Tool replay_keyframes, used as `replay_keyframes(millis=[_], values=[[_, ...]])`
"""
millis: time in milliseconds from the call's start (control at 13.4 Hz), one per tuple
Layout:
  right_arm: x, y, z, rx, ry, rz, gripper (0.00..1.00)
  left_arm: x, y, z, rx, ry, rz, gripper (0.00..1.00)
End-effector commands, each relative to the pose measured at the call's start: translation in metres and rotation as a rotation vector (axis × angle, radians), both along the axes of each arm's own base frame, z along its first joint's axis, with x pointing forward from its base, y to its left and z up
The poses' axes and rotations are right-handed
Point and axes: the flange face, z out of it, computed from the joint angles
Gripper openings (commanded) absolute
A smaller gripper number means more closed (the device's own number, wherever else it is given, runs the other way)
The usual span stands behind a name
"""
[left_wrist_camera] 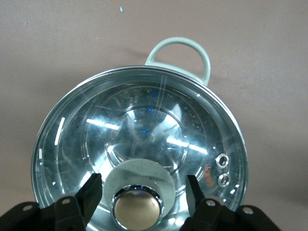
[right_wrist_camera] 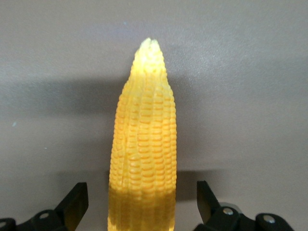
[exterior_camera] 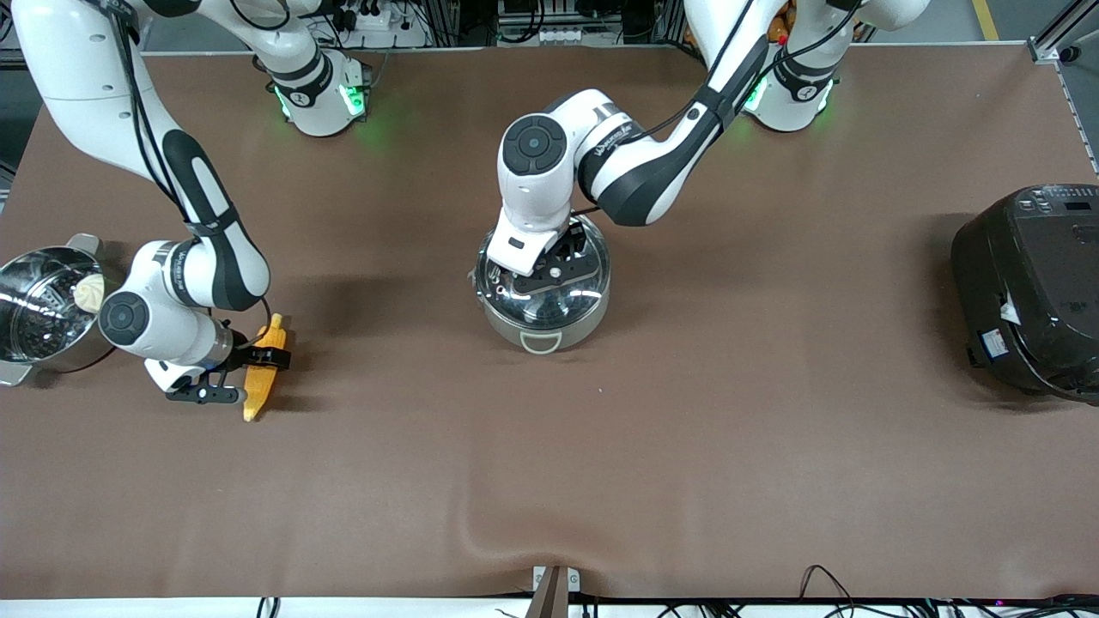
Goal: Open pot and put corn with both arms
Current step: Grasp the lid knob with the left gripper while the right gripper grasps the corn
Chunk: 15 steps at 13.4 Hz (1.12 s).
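The pot stands mid-table with its glass lid on. My left gripper is low over the lid. In the left wrist view it is open, with its fingers on either side of the copper-coloured knob and not touching it. The corn lies on the cloth toward the right arm's end of the table. My right gripper is down at the corn. In the right wrist view it is open astride the cob, with a gap on each side.
A steel pot with a steamer insert and a white bun stands close beside the right arm's wrist. A large black cooker sits at the left arm's end. The brown cloth has a wrinkle near the front edge.
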Motion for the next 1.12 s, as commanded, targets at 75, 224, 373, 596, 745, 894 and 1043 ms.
replay_keyframes(millis=[75, 224, 373, 596, 745, 894, 1043], values=[[-0.002, -0.001, -0.009, 0.005, 0.005, -0.024, 0.88, -0.004, -0.002, -0.007, 0.026, 0.007, 0.008, 0.68], [-0.001, 0.001, -0.009, 0.005, 0.005, -0.021, 0.33, -0.011, -0.006, -0.012, 0.040, 0.019, -0.003, 0.68], [-0.002, 0.000, -0.010, 0.005, 0.008, -0.021, 0.20, -0.011, -0.005, -0.013, 0.047, 0.025, -0.003, 0.68], [-0.003, 0.010, -0.002, 0.006, 0.008, -0.006, 0.20, -0.014, -0.004, -0.014, 0.061, 0.038, -0.009, 0.64], [-0.003, 0.020, 0.013, 0.008, 0.010, 0.011, 0.17, -0.013, -0.003, -0.014, 0.062, 0.039, -0.007, 0.51], [-0.003, 0.025, 0.035, 0.012, 0.031, 0.018, 0.16, -0.013, -0.004, -0.014, 0.059, 0.038, -0.002, 0.29], [-0.003, 0.028, 0.059, 0.017, 0.051, 0.022, 0.16, -0.014, -0.005, -0.014, 0.060, 0.039, -0.010, 0.00]])
